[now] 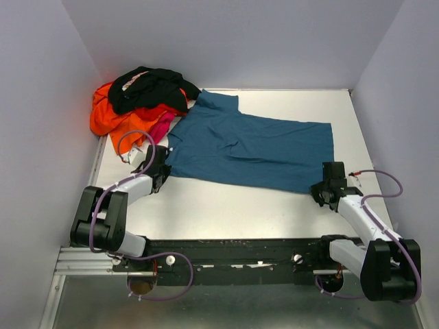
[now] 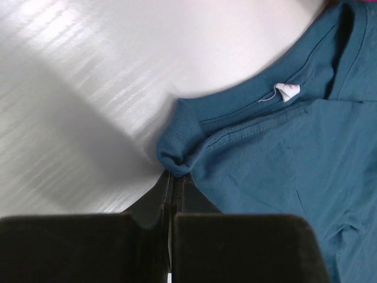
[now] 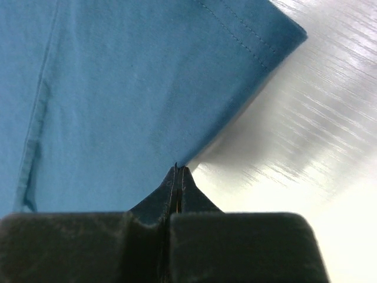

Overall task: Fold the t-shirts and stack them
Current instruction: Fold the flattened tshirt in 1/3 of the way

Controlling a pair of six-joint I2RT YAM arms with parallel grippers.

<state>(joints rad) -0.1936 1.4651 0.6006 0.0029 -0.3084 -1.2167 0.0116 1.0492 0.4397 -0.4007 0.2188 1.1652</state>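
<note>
The teal-blue t-shirt (image 1: 250,147) lies spread across the middle of the white table (image 1: 226,212). My left gripper (image 1: 163,168) is shut on a bunched bit of its collar edge, which shows at the fingertips in the left wrist view (image 2: 175,175); the neck label (image 2: 287,91) is beyond. My right gripper (image 1: 322,186) is shut on the shirt's near right edge, by the hem corner (image 3: 178,171). The black t-shirt (image 1: 151,88) lies on the orange one (image 1: 110,116), with the magenta-pink one (image 1: 161,127) peeking out, in a crumpled pile at the back left.
Grey walls close in the table on the left, back and right. The black base rail (image 1: 233,255) with both arm bases runs along the near edge. Bare table shows in front of the teal shirt.
</note>
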